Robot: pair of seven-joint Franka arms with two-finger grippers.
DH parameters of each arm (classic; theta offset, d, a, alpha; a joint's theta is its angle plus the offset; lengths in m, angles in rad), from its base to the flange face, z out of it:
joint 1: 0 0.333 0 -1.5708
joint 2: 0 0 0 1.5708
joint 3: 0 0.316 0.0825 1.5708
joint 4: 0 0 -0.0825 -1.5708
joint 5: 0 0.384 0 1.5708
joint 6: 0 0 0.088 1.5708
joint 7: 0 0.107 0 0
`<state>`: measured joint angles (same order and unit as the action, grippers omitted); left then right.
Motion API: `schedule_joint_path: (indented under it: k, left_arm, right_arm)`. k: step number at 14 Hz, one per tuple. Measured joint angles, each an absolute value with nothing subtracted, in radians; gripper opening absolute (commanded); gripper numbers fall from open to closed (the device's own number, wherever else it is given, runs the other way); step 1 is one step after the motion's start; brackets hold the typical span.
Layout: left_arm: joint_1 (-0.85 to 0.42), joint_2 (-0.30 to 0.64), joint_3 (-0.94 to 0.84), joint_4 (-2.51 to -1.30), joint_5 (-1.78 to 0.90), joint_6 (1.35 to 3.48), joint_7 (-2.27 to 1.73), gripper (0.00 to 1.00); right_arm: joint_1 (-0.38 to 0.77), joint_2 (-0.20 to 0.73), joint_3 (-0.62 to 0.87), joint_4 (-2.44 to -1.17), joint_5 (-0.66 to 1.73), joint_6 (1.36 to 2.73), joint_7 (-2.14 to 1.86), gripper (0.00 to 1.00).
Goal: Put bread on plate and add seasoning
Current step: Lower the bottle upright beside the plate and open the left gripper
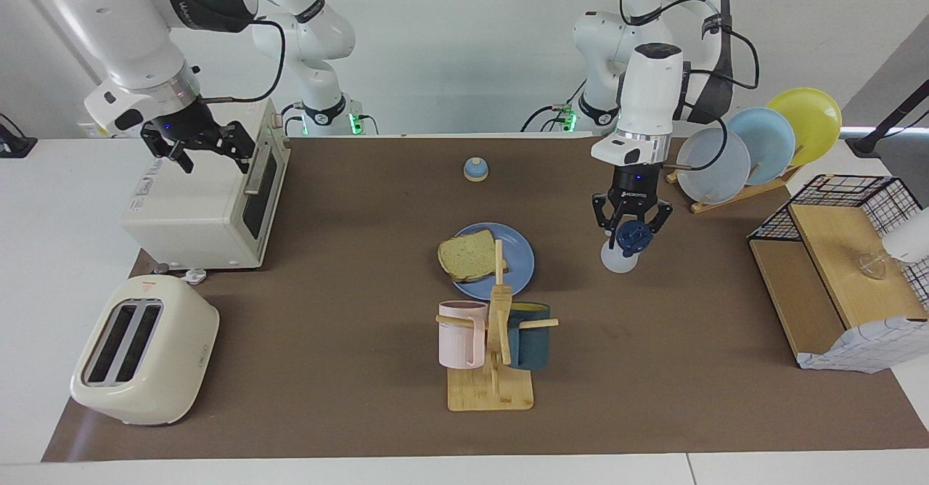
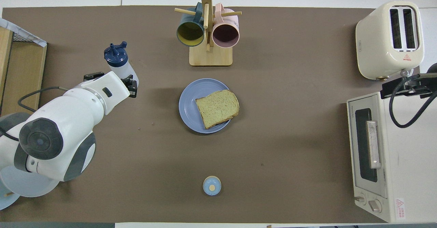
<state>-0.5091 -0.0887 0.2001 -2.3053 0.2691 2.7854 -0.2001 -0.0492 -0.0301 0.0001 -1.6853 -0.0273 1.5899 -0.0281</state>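
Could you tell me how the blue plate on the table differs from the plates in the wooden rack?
The blue plate lies flat on the table mat; the rack plates stand upright on edge. The blue plate carries the bread; the rack plates carry nothing. It is periwinkle; they are grey-blue, light blue and yellow. All are round.

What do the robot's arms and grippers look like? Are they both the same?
Yes, they match. Both arms are glossy white with rounded joints, dark grey bands and black cables looping along them. The right arm's band carries white lettering. Each silver wrist ring leads to a small black gripper, the left gripper and the right gripper, with a tiny blue light. Green lights glow at the bases.
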Motion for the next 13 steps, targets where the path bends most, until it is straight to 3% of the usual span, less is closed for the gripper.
schedule_joint_path:
  k: [7,13]
  left_arm:
    - [-0.464,-0.067,0.201,-2.431,0.269,3.115,-0.293,0.0]
    - [-0.435,0.087,0.203,-2.466,0.269,3.394,-0.295,0.0]
  right_arm:
    - [-0.049,-0.03,0.0,-1.685,-0.027,1.59,-0.028,1.0]
    - [-0.049,-0.03,0.0,-1.685,-0.027,1.59,-0.028,1.0]
